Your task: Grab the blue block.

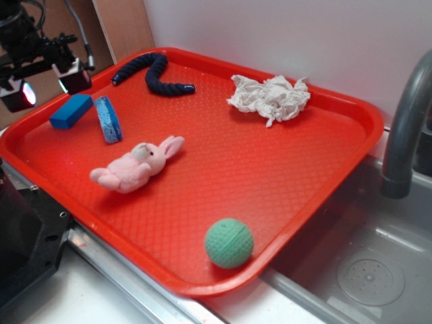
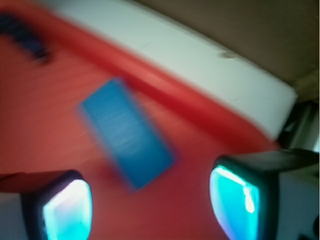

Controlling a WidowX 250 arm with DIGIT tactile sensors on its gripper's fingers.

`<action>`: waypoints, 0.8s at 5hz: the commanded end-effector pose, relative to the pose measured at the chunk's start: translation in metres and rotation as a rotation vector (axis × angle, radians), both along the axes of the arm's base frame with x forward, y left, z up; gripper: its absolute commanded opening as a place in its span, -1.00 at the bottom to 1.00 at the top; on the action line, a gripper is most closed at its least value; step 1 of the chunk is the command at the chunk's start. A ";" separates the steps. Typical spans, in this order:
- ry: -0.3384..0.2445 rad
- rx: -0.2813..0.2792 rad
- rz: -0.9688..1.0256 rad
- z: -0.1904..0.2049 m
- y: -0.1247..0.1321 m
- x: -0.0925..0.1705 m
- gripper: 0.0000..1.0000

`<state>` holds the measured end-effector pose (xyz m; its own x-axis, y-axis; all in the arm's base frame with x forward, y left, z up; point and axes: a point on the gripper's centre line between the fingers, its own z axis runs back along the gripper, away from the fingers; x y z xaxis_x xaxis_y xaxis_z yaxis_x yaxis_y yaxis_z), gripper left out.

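Observation:
The blue block [image 1: 70, 111] lies flat near the far left edge of the red tray [image 1: 283, 182]. In the blurred wrist view the blue block [image 2: 127, 132] lies on the tray floor, ahead of and between my fingers. My gripper [image 1: 48, 86] hangs open above the tray's left corner, just up and left of the block, touching nothing. In the wrist view the gripper [image 2: 150, 207] shows two glowing pads [image 2: 67, 210] wide apart with bare tray between them.
A light-blue sponge [image 1: 108, 119] stands on edge right beside the block. A pink bunny [image 1: 135, 165], dark rope [image 1: 154, 74], crumpled white cloth [image 1: 270, 98] and green ball [image 1: 229, 242] lie on the tray. A sink [image 1: 364, 263] and grey faucet [image 1: 405, 128] are at right.

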<state>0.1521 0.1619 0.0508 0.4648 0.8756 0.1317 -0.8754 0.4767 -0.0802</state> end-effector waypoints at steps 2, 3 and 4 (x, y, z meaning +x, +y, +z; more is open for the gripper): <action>0.038 0.040 -0.068 -0.031 -0.001 0.020 1.00; 0.046 0.038 -0.090 -0.037 -0.012 0.028 1.00; 0.042 0.032 -0.112 -0.037 -0.026 0.038 1.00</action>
